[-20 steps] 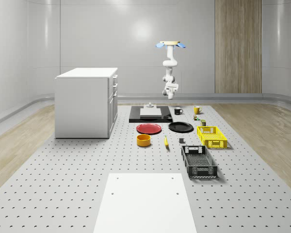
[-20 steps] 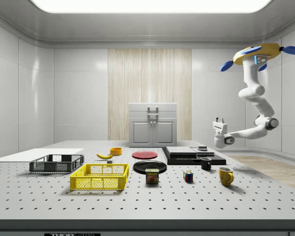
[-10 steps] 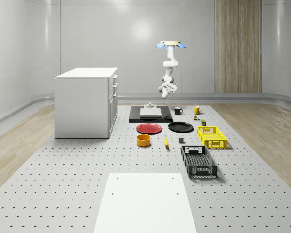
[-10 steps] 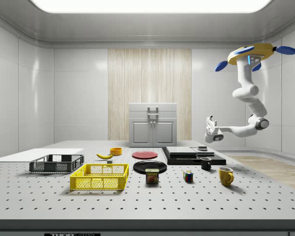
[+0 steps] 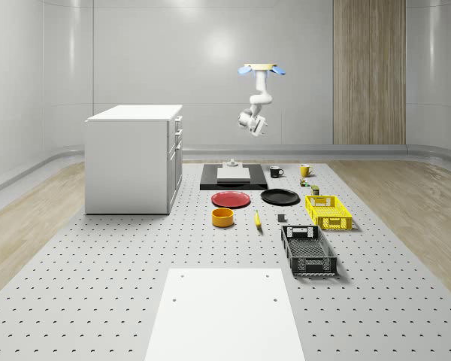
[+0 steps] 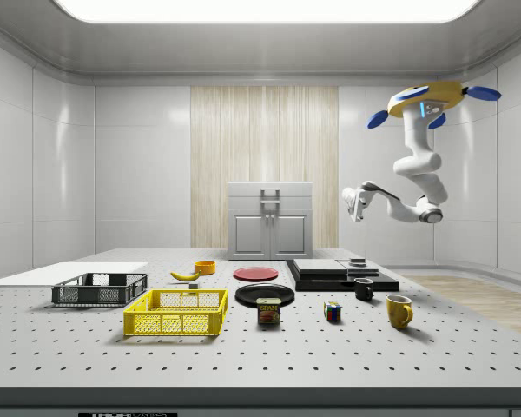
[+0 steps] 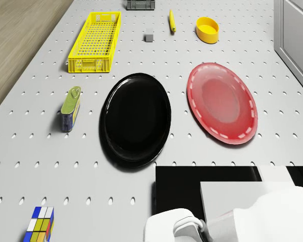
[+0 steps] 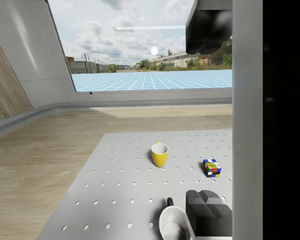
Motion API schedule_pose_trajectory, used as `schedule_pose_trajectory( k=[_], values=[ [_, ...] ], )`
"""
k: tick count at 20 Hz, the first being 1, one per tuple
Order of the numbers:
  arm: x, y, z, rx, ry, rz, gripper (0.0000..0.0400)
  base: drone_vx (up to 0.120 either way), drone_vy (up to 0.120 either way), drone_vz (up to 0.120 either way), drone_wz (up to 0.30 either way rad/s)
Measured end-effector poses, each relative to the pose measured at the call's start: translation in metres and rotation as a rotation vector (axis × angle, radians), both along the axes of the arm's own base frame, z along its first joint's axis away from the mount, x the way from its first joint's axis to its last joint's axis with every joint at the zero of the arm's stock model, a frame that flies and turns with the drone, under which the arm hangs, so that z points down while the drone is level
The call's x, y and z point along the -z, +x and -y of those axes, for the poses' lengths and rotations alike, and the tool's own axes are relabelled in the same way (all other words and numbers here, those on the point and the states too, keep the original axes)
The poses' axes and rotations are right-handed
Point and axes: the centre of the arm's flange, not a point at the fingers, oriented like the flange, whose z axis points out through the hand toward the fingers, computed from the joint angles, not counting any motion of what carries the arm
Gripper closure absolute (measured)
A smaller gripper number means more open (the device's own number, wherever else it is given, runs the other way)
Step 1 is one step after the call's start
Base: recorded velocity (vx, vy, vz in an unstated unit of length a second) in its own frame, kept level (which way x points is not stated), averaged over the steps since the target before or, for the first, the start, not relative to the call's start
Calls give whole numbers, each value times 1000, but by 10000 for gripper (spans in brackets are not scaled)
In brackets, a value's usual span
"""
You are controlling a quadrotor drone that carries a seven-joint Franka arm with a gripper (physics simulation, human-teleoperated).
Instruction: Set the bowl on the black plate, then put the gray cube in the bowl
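Note:
The orange bowl (image 5: 222,217) (image 7: 207,29) (image 6: 205,267) stands on the table's perforated top, beside the red plate. Nothing lies on the black plate (image 5: 279,197) (image 7: 135,119) (image 6: 265,294). The small gray cube (image 5: 281,219) (image 7: 148,37) sits between the banana and the yellow crate. The drone (image 5: 263,68) (image 6: 430,95) hovers high over the table's far end, above the black slab. Its arm is folded, holding the gripper (image 5: 249,124) (image 6: 349,204) (image 8: 208,120) high in the air, far from bowl, plate and cube. The gripper is open and holds nothing.
A red plate (image 5: 231,199), banana (image 5: 257,219), yellow crate (image 5: 328,211) and black crate (image 5: 308,250) share the table. A black slab (image 5: 233,183) with a white block, two mugs (image 8: 159,154), a can (image 7: 70,108) and a colour cube (image 7: 40,226) lie at the far end. A white cabinet (image 5: 134,158) stands beside them.
The arm has folded upward, lifting the gripper and swinging it toward the whole-scene view's left. The drone has drifted slightly the same way. The objects on the table have not moved.

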Motion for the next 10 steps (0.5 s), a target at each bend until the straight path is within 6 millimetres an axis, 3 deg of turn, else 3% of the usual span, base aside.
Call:
schedule_pose_trajectory(
  k=[3,6,10],
  values=[
    [24,1,26,13,-357,-1,0,120,-120,0,0],
    [34,1,46,20,-587,-4,0,120,-120,0,0],
    [38,1,62,24,-757,-7,0,120,0,0,0]
  ],
)
